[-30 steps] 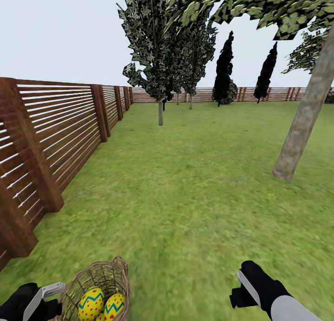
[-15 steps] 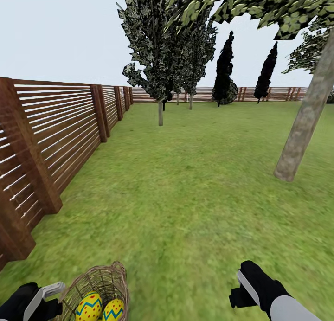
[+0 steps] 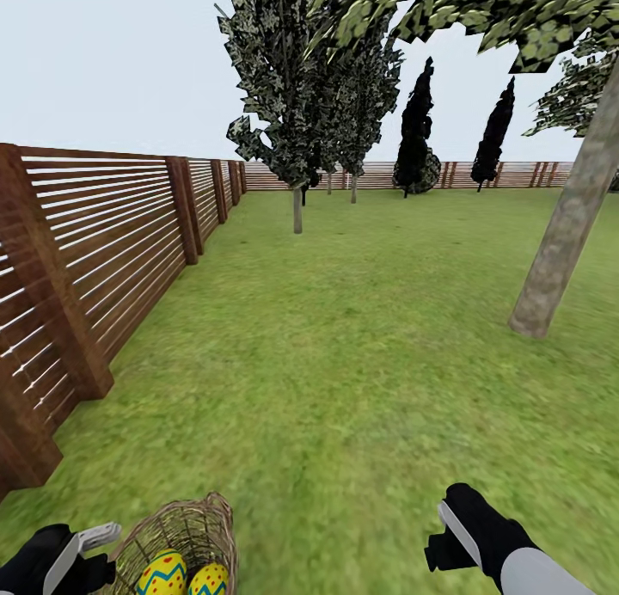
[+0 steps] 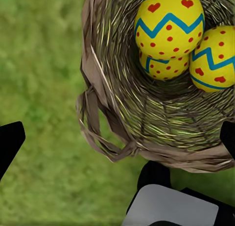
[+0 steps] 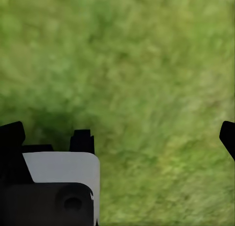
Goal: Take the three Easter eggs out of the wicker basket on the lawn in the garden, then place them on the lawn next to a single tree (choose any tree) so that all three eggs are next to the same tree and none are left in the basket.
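Note:
The wicker basket [image 3: 176, 539] stands on the lawn [image 3: 344, 363] at the bottom left of the head view, with two yellow Easter eggs [image 3: 163, 573] showing inside. In the left wrist view the basket [image 4: 112, 93] holds three eggs: one on top [image 4: 169, 22], one beside it [image 4: 215, 57], one beneath [image 4: 164, 66]. My left gripper [image 4: 119, 138] hangs open above the basket's rim and loop handle, gripping nothing. My right gripper [image 5: 120, 135] is open over bare grass. A tree [image 3: 563, 225] with a grey-brown trunk rises at the right.
A brown slatted fence [image 3: 94, 251] runs along the left and across the back. A thin-trunked tree [image 3: 297, 208] stands mid-distance, and dark cypresses [image 3: 415, 131] line the far fence. Open grass stretches between the basket and the trunk.
The whole view has shifted slightly: basket, eggs and near fence post sit lower in the picture, so the camera moved. Both arms hold their places in the view.

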Controlling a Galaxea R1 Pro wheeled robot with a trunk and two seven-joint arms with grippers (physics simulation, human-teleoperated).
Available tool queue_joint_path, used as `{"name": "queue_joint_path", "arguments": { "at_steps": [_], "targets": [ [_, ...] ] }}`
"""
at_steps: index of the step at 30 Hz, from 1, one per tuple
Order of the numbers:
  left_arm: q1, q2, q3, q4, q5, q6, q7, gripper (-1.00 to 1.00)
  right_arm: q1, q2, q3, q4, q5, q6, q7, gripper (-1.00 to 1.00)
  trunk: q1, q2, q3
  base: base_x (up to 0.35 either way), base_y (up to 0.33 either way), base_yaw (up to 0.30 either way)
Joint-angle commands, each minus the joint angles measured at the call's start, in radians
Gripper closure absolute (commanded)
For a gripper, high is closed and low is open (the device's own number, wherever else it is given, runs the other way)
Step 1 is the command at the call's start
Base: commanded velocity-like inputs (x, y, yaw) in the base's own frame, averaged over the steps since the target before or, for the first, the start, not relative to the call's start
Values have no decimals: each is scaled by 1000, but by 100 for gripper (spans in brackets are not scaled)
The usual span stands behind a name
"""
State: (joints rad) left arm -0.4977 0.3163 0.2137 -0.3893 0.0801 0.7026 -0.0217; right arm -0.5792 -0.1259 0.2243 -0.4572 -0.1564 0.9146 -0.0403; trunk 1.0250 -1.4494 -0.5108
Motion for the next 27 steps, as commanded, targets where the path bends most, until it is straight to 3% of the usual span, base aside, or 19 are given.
{"name": "queue_joint_path", "arguments": {
  "at_steps": [1,19,27],
  "targets": [
    [0,0,4,-2,5,6,0,-100,-1,-1,8,-1,-9,4,-4,-100,0,-1,-1,0,0,0],
    [0,0,4,-2,6,11,-1,-100,-1,-5,7,-1,-11,4,-4,-100,69,-127,-57,0,0,0],
    [1,20,7,-4,4,14,-3,-100,-1,-4,7,-1,-11,4,-4,-100,100,-183,-83,0,0,0]
  ]
}}
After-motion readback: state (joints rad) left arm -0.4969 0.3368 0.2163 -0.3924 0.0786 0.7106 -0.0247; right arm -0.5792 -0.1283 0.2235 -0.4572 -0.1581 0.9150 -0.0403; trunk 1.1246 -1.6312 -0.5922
